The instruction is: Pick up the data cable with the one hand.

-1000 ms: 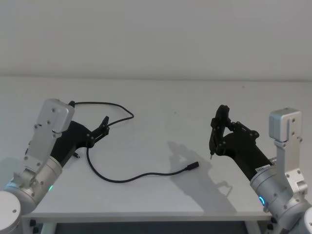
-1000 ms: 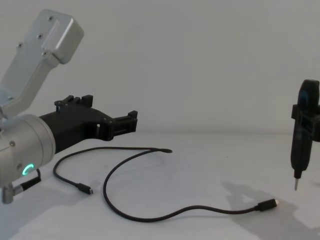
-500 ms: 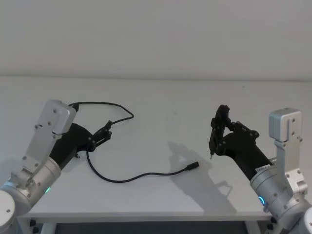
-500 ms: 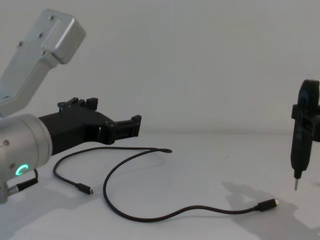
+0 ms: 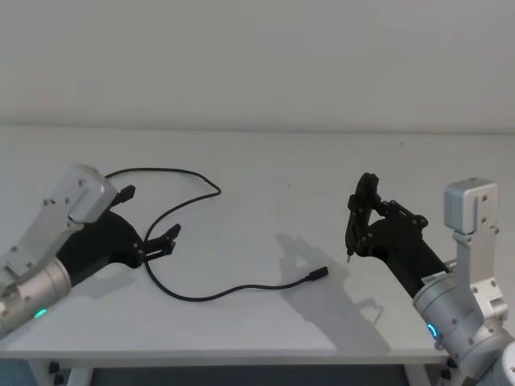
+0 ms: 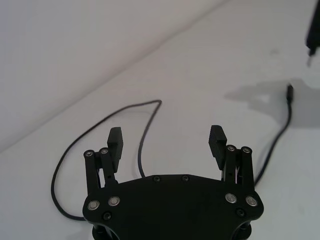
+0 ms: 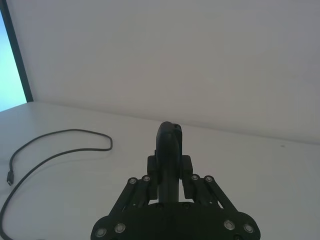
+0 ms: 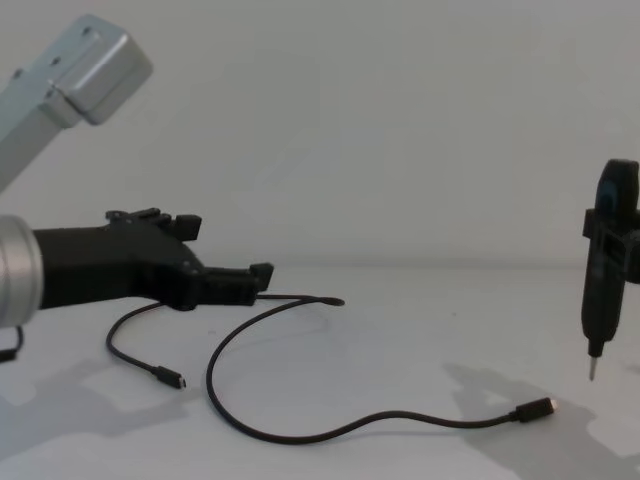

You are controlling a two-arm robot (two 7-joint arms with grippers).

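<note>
On the white table, from the head, the cable lies in a loose S; its loop sits by the left gripper, whose fingers are spread and hold nothing; one plug points toward the right gripper; a label on the right forearm is too small to read.

From the chest, the left gripper hangs low over the cable; both plugs show, one metal-tipped; the right gripper is well apart, pin tip down.

At the left wrist, the cable passes below the gap between the fingers.

At the right wrist, the right gripper has its fingers drawn together; the cable lies off to one side.
</note>
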